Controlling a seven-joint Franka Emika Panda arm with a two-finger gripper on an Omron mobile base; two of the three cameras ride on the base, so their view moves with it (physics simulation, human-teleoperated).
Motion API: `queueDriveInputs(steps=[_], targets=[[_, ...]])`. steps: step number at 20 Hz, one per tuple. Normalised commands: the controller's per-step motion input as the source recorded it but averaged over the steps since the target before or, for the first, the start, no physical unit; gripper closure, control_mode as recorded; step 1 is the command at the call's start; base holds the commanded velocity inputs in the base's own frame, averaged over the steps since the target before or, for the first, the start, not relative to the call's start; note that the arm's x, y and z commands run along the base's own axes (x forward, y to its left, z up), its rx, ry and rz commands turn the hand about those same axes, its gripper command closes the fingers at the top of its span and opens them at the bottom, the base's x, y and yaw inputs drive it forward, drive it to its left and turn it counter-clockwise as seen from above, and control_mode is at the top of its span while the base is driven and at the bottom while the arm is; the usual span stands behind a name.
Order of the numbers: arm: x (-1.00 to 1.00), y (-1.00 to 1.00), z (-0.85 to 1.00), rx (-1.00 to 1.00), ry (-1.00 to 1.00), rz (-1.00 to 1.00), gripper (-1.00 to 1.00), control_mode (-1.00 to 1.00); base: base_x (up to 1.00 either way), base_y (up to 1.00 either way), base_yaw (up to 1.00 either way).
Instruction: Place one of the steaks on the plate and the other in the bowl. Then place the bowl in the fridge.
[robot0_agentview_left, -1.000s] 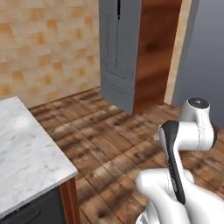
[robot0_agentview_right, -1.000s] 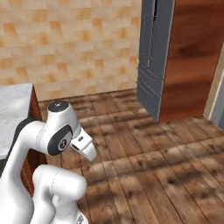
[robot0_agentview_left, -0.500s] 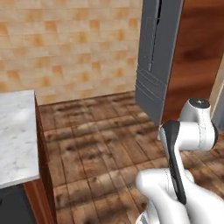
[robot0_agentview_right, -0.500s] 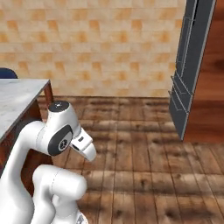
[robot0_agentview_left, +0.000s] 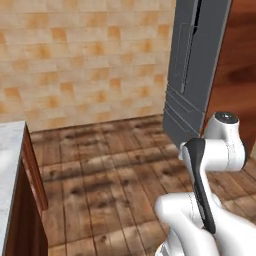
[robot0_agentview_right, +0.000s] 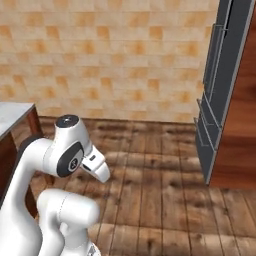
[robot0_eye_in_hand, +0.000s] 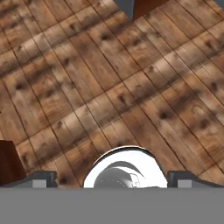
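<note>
The pincer (robot0_eye_in_hand: 112, 177) hangs high over bare wooden floor (robot0_eye_in_hand: 109, 87), tips parted as wide as they go, nothing between them. Moving outward: planks all around. The fridge (robot0_agentview_left: 197, 65) stands tall and grey off to the right in both base views, door shut, its long handle upright. Well apart on the opposite side sits the pale marble surface (robot0_agentview_left: 7, 165), just an edge of it. No steak, plate or bowl in sight here, so my guess is they lie on that surface to the left, away from the fridge. The pincer points at neither.
</note>
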Motion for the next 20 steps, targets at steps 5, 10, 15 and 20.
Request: queueDriveInputs(steps=[5,10,15,20], targets=[[0.00,0.00,0.00,0.00,0.00,0.00,-1.00,1.00,1.00,0.15,0.06],[0.00,0.00,0.00,0.00,0.00,0.00,-1.00,1.00,1.00,0.02,0.01],[0.00,0.00,0.00,0.00,0.00,0.00,-1.00,1.00,1.00,0.14,-0.06],[0.00,0.00,0.00,0.00,0.00,0.00,-1.00,1.00,1.00,0.25,-0.07]])
